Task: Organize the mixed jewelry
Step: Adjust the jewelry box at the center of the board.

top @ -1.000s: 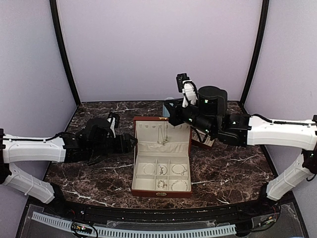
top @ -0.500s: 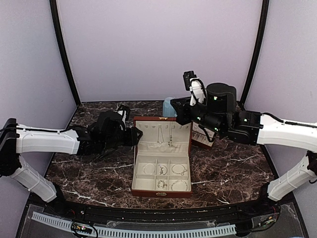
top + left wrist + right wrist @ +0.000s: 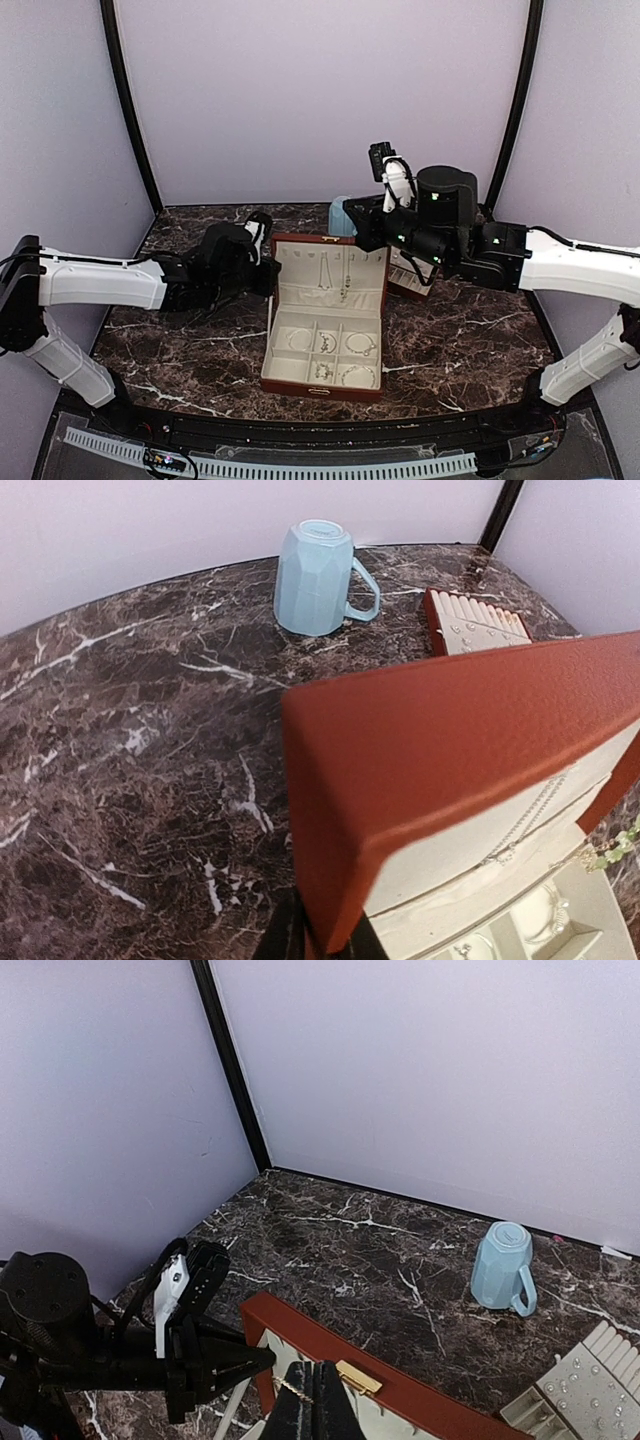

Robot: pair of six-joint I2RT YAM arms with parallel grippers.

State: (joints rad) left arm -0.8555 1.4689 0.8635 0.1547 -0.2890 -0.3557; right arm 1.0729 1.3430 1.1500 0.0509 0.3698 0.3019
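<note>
Both pincers are closed. The left pincer (image 3: 266, 272) clamps the left edge of the raised lid (image 3: 450, 750) of the brown box (image 3: 325, 388); in its wrist view the lid's corner sits between the two dark fingers. The right pincer (image 3: 312, 1392) has its fingers pressed together just above the far edge of the lid, beside the small gold clasp (image 3: 357, 1377). A thin golden strand (image 3: 287, 1384) shows at its tips, but it is too fine to tell if it is pinched.

The jewelry (image 3: 327, 342) lies mostly in the cream compartments of the box's near half, and some chains hang on the lid's lining.

I judge that the left arm steadies the lid while the right one works at hanging a chain there. The next move calls for a quiet hold, because the light box can slide, and for a fine lowering of the right tips.

The left arm stretches low and almost level from the left. The right arm reaches in from the right, elbow raised, wrist nearly level. An upturned mug (image 3: 315, 575) and a slotted tray (image 3: 480, 625) stand on the far side.
</note>
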